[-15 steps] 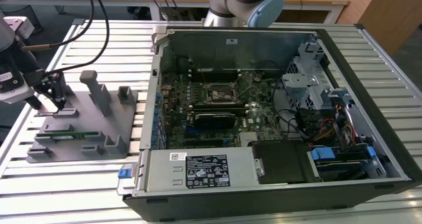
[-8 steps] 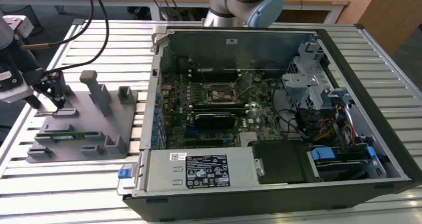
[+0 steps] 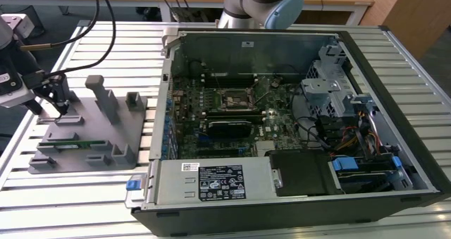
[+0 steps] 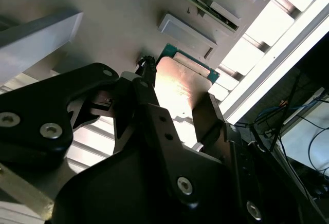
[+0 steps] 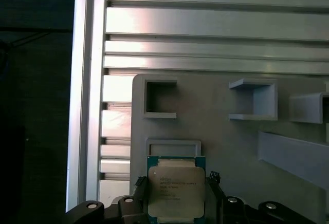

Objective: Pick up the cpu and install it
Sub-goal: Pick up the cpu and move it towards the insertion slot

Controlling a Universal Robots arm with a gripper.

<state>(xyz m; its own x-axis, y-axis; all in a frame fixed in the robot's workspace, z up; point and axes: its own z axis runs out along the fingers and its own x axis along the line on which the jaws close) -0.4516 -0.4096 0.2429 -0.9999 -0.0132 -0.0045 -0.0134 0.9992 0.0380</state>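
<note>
Black two-sided claw [image 3: 50, 104] is low over the far-left corner of a grey moulded plastic fixture tray [image 3: 92, 144], which rests on the slatted aluminium counter [image 3: 84, 197].

The cpu [image 5: 175, 196], a flat square chip with a shiny silver metal lid and a thin green rim, is held above the tray, between the claw's [image 5: 176, 180] fingers. In both wrist views the claw's black parts flank two opposite edges of the chip. Second wrist view: claw [image 4: 177, 93] stands right at the cpu [image 4: 180, 80], lid catching the light.

Just beyond the cpu from the claw: a shallow raised rectangular frame [image 5: 173, 147] on the tray [image 5: 216, 147]. Further out from the claw: a square open pocket [image 5: 160, 98].

A narrow green memory stick [image 3: 74, 143] lies in the tray, near the claw.

Open black computer case [image 3: 394, 117] with green motherboard [image 3: 282, 117] lies well apart from the claw, toward the exterior view's right. Its square black-framed socket [image 3: 231, 99] sits mid-board.
</note>
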